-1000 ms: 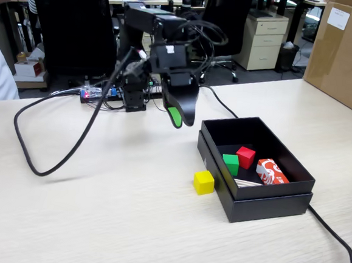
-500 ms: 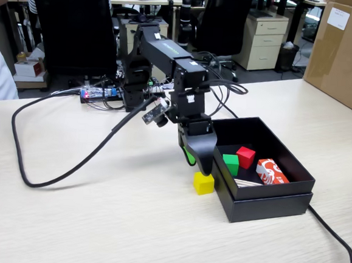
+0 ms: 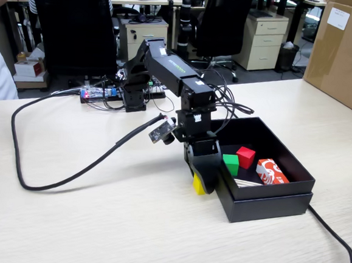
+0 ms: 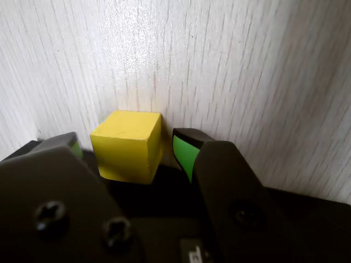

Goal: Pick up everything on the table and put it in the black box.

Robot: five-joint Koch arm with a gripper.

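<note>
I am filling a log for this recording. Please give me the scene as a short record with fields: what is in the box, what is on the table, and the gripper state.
box: black box, open top, on the table, right of the arm in the fixed view
inside box: green cube, red cube, red and white pack
on table: yellow cube, just outside the box wall
gripper: gripper lowered over the yellow cube, one finger on each side, a gap showing at the green-tipped finger
grip: open
left to do: yellow cube not yet in the box
</note>
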